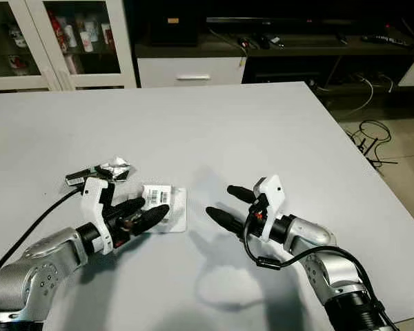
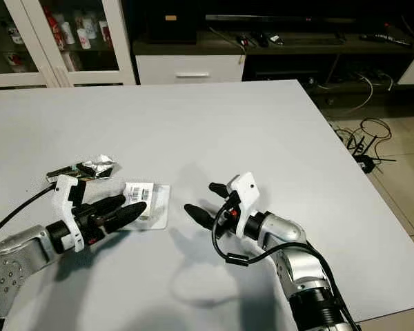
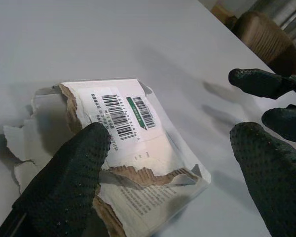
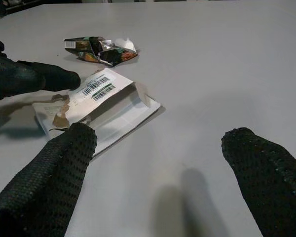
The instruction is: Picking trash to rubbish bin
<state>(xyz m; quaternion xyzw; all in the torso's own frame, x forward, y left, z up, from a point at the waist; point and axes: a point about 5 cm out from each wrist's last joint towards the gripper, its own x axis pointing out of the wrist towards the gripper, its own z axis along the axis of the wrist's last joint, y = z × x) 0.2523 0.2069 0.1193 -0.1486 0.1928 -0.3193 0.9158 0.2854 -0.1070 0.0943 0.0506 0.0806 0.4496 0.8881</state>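
My left gripper [image 1: 143, 214]: spread wide, fingertips over the torn envelope [image 1: 167, 205] on the table [image 1: 262, 131] | my right gripper [image 1: 229, 203]: spread wide, empty, just right of it | left nearer; envelope's long axis runs across my reach.

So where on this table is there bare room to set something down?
The far half of the table, up to the cabinet-side edge, and the strip right of the right claw. Crowded: near left, where the left claw, torn box and wrapper sit.
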